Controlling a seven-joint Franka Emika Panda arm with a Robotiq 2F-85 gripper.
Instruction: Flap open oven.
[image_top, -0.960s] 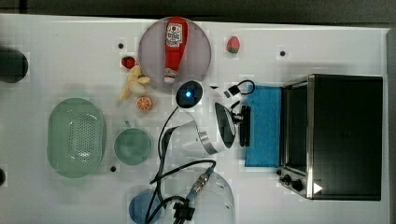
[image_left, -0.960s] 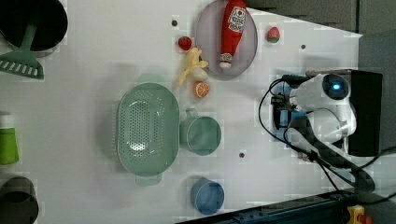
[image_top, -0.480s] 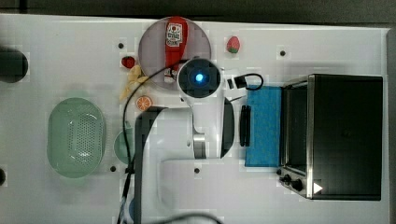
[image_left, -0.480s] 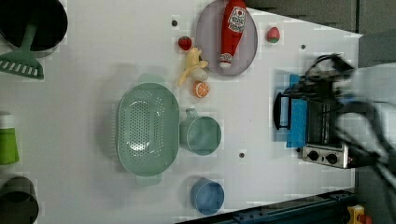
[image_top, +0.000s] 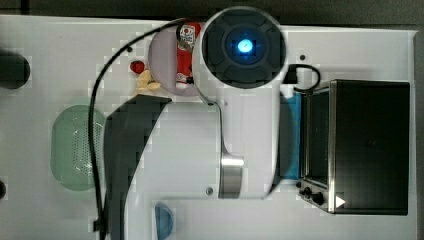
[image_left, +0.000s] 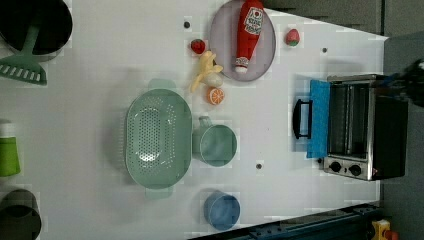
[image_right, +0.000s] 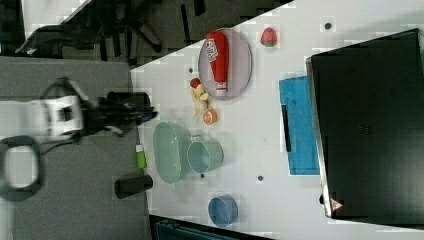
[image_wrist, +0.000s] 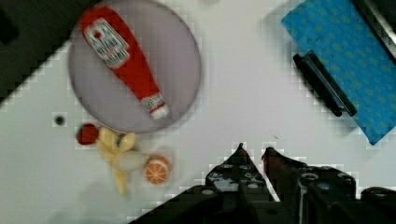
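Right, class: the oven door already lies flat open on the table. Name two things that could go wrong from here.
1. The open door and its handle jut out over the table; a low pass of the hand might knock them or shift the oven.
2. The arm's black cable loops close to the oven's corner and could snag there.

At the table's (image_left: 100, 65) edge on the left view's right: oven (image_left: 370, 132), door (image_left: 318, 119) flat toward the middle. Ketchup bottle (image_left: 248, 30) on plate (image_left: 222, 45); colander (image_left: 157, 137) beside cup (image_left: 216, 145), mid-table.
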